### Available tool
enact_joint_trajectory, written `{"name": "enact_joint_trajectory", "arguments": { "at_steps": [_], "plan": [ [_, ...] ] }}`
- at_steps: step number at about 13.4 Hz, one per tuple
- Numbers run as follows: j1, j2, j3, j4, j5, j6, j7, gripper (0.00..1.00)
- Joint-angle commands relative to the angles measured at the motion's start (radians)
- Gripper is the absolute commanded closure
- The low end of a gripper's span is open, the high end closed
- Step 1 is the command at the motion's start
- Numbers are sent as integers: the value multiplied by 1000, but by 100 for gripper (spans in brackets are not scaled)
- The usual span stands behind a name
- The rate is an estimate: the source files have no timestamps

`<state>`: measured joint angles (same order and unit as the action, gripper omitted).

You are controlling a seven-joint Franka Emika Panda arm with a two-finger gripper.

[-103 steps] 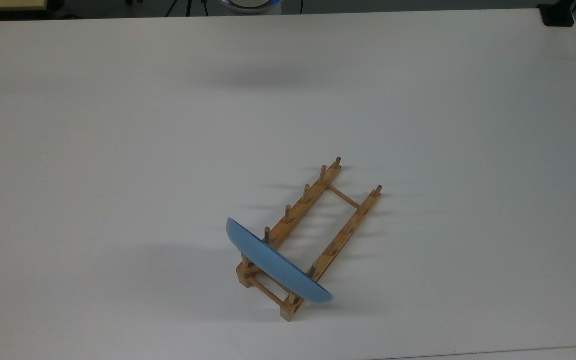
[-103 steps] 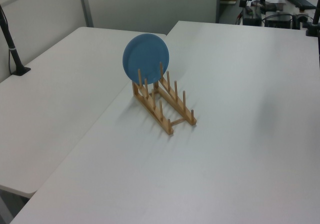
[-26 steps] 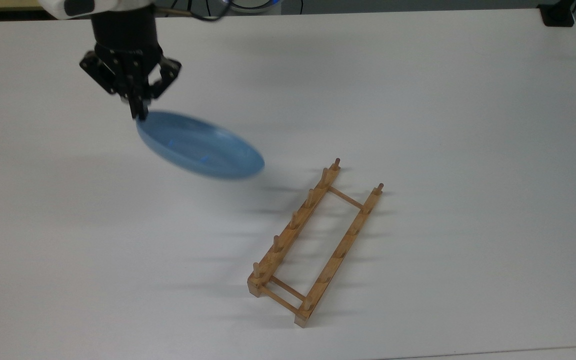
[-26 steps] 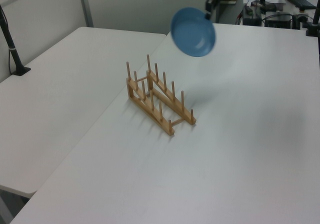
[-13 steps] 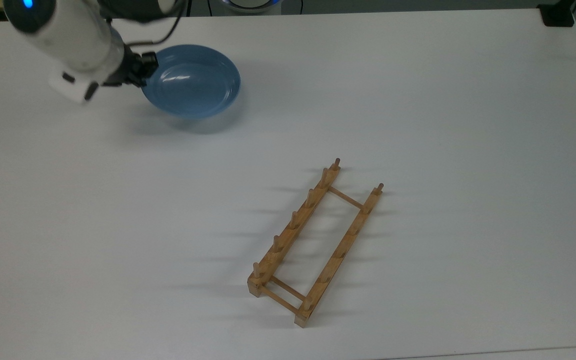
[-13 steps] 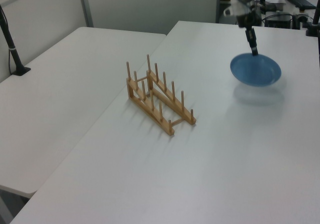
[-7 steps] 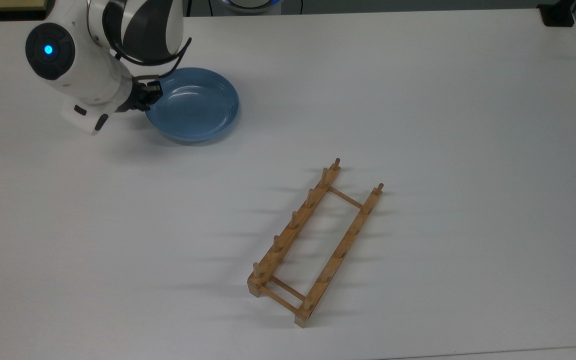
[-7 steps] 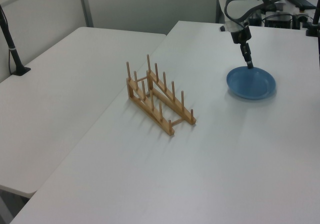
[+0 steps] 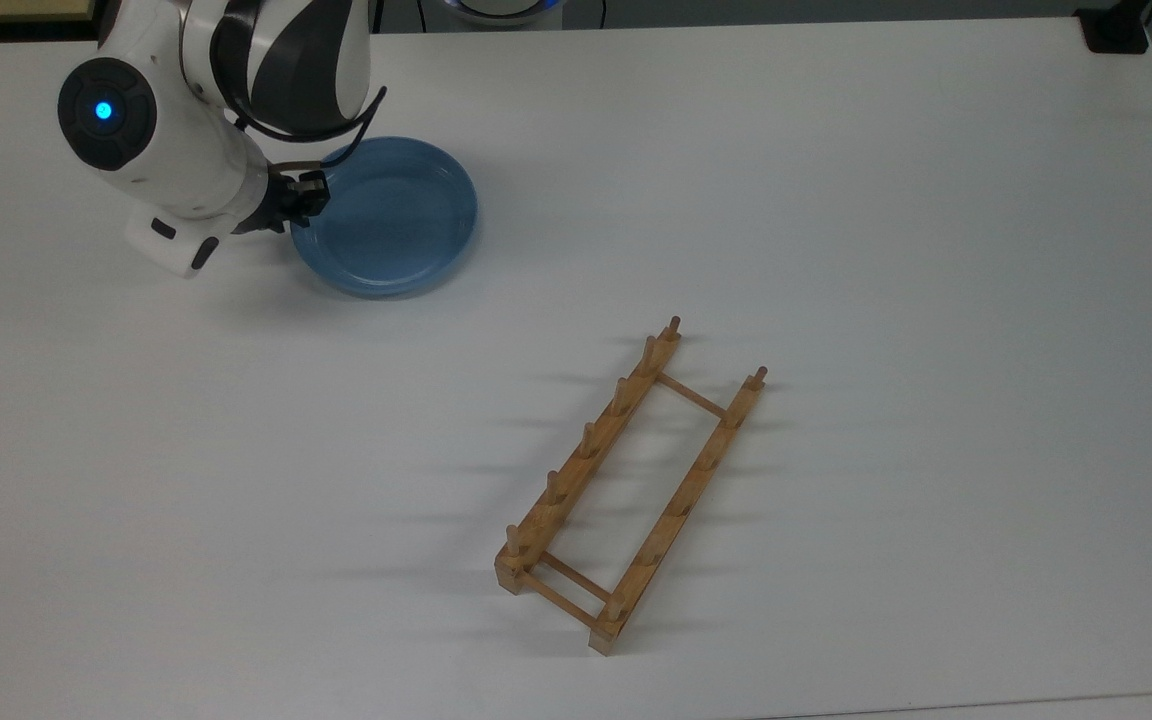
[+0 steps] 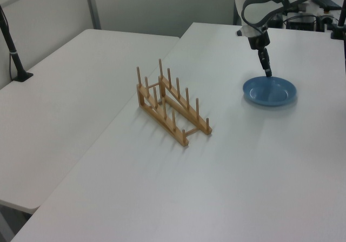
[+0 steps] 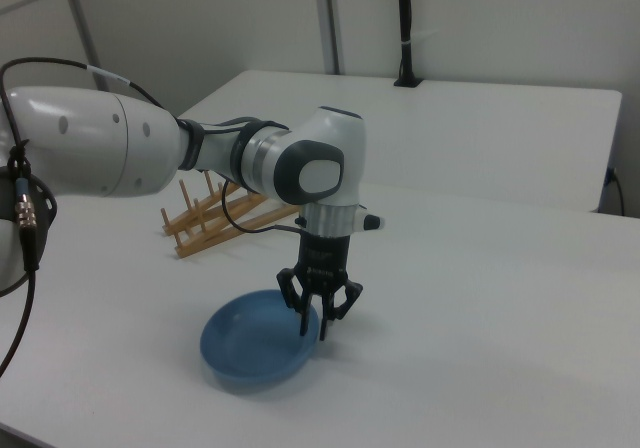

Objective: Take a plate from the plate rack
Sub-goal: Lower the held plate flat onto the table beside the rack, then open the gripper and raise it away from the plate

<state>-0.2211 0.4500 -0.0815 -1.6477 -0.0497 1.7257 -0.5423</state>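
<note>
Plate [image 9: 398, 218] flat on your bench [image 9: 836, 200], at 10 o'clock from the rack [image 9: 631, 485] in the top view, well apart, your pincer [image 11: 312, 320] letting go of its rim, rack bare.

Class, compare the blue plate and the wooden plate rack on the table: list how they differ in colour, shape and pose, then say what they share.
Colour: the plate is glossy light blue; the plate rack is light-brown wood.
Shape: the plate is a round, shallow, solid dish; the plate rack is a long, narrow open frame of two rails joined by crossbars.
Pose: the plate lies flat, hollow side up; the plate rack's pegs stand upright.
Shared: both rest on the white table, apart from each other.
</note>
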Motion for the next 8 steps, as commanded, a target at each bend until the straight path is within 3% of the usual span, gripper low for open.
{"name": "enact_joint_trajectory", "arguments": {
  "at_steps": [1, 5, 8],
  "plan": [
    [5, -40, -1, -3, -4, 14, 34, 0],
    [3, -138, 0, 6, 2, -6, 86, 0],
    [14, -258, 17, 20, 33, -49, 268, 0]
  ]
}}
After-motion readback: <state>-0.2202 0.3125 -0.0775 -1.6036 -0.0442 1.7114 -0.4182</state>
